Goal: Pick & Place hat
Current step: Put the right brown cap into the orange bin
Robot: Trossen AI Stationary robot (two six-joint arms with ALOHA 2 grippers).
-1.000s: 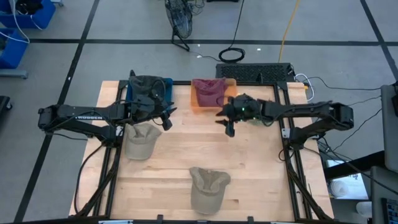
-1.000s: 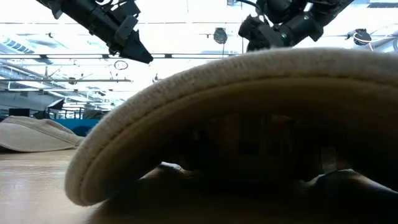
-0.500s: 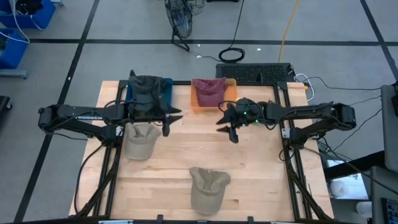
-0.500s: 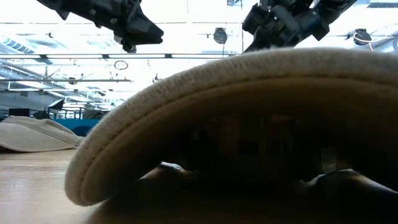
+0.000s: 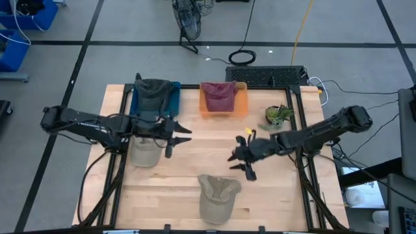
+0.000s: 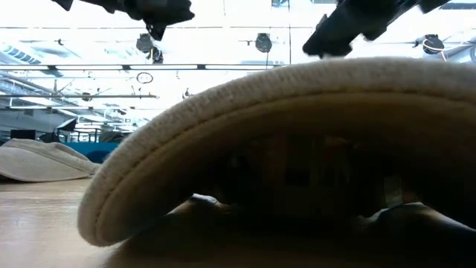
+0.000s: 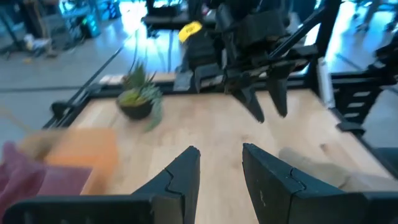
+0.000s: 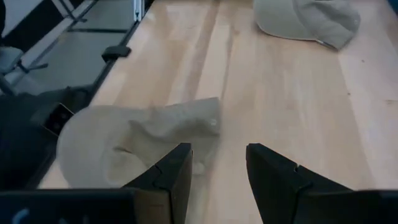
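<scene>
Right gripper (image 5: 242, 163) has its fingers spread open with nothing in them, hanging over bare wood a bit toward 1 o'clock of the near tan hat (image 5: 216, 196), which sits at the front edge of the table (image 5: 260, 195). The right arm (image 5: 318, 132) comes in low and stretched out from about 3 o'clock, angled down toward the front, so the claw points roughly at 8 o'clock. In the right wrist view that same near tan hat (image 8: 137, 146) lies to the left, beyond the left finger, not touching it.

Left gripper (image 5: 175, 134) is also open and empty, fingers pointing toward 3 o'clock. Its arm (image 5: 84, 123) lies nearly flat across the left side, reaching in from 9 o'clock. The claw hovers just off the right edge of the second tan hat (image 5: 145, 148), which is at the left middle of the table. From the left wrist view you look between its fingers (image 7: 185, 177) straight across at the right gripper (image 7: 261, 93) hanging above the wood.

Farther back, at 12 o'clock, a maroon hat (image 5: 218, 95) rests on an orange tray (image 5: 239, 104), and a dark green hat (image 5: 151, 92) sits on a blue tray (image 5: 173, 97) to its left. A small potted plant (image 5: 278, 116) is at the back right.

The low view is mostly filled by the brim of the near tan hat (image 6: 282, 149).
</scene>
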